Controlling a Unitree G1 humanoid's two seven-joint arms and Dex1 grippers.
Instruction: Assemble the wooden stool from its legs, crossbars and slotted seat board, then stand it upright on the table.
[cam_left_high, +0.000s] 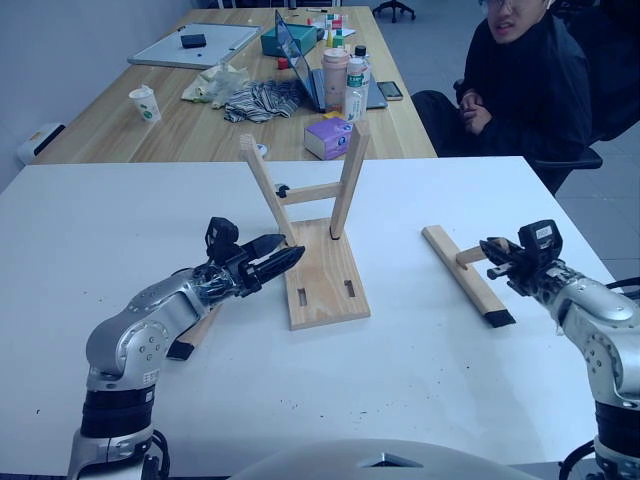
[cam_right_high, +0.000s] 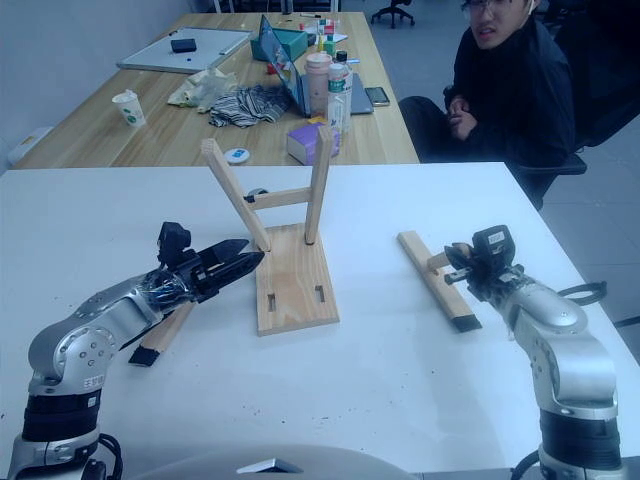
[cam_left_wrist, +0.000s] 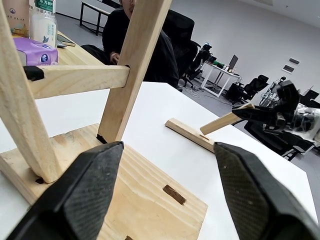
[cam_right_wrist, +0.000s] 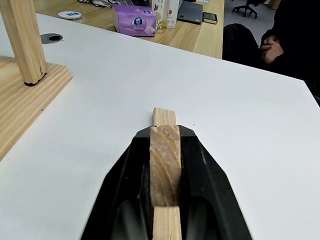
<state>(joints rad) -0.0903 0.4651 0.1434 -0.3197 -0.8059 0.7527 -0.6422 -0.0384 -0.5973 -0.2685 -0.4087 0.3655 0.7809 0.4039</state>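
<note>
Right wrist view: right gripper clamps a crossbar; left eye view: left gripper gapes beside seat board. Hazard: nudging could unseat the legs.

pale wood seat board, white table

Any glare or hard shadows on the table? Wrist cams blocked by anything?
Left eye view: the table is evenly lit, with no glare spots and only faint shadows by the seat board. Left wrist view: the open left tool looms in the foreground, hiding part of the seat board. Right wrist view: the right tool, shut on the crossbar, hides the table nearest the camera.
</note>
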